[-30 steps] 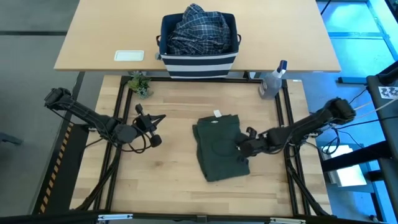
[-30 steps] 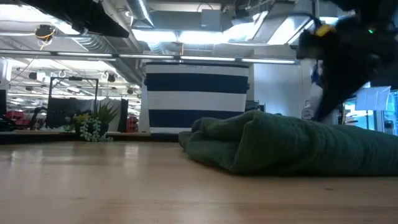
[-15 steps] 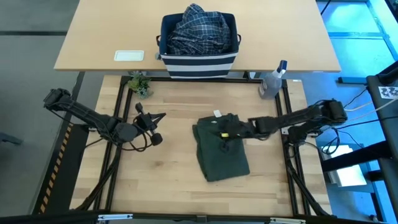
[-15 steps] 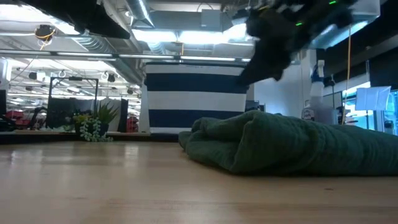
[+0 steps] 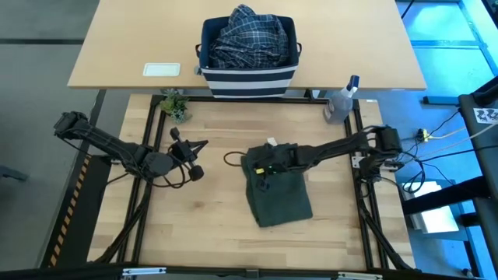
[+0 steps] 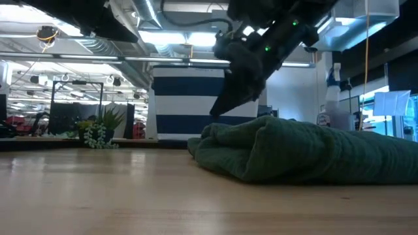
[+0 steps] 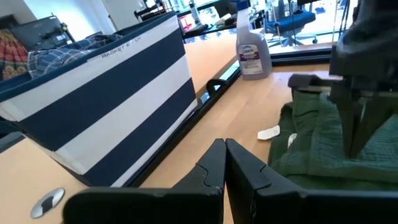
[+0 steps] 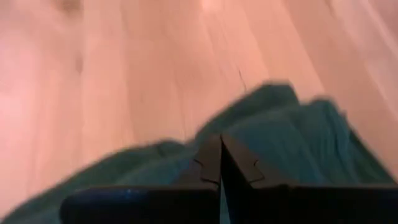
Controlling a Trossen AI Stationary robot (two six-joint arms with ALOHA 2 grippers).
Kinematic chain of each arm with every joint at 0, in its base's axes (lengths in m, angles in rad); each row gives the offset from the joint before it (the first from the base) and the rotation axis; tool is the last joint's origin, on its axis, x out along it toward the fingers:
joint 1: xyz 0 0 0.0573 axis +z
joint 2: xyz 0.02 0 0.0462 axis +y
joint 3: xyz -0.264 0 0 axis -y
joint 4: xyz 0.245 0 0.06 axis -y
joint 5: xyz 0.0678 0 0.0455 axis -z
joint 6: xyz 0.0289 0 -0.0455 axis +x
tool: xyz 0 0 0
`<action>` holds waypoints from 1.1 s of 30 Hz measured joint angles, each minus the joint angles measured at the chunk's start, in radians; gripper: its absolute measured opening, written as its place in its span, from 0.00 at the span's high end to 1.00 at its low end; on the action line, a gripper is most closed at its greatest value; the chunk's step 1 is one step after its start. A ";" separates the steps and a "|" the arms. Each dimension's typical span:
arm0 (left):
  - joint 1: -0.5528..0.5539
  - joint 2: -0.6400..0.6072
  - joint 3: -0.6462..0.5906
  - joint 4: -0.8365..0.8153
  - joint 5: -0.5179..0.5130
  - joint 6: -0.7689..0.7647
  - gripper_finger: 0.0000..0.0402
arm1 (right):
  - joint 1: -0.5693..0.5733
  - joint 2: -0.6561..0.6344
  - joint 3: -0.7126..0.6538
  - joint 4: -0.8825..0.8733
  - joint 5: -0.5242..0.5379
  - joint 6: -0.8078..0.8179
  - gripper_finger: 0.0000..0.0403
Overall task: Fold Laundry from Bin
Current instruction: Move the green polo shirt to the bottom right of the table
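A dark olive-green garment (image 5: 278, 193) lies folded flat on the table's middle, with a white tag (image 5: 272, 141) at its far edge. My right gripper (image 5: 260, 172) is shut and slants down over the garment's far left corner (image 8: 273, 124). In the low view my right gripper (image 6: 219, 108) shows a little above the cloth (image 6: 307, 153). My left gripper (image 5: 201, 145) waits shut above the table left of the garment, and its own view shows the fingers (image 7: 225, 152) closed. The striped bin (image 5: 249, 48) stands on the far table and holds the plaid shirt (image 5: 250, 33).
A clear spray bottle (image 5: 341, 103) stands at the table's far right corner and a small plant (image 5: 177, 105) at its far left. A white card (image 5: 162, 69) lies on the far table beside the bin. Bare wood shows near and left of the garment.
My right gripper has swept toward the table's left edge, from the garment's right side across it to its far left corner, staying shut. The garment lies as it did.
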 joint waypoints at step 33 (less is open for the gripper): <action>-0.016 0.000 0.000 -0.006 0.052 -0.026 1.00 | 0.296 0.022 -0.003 -0.755 0.035 0.314 0.99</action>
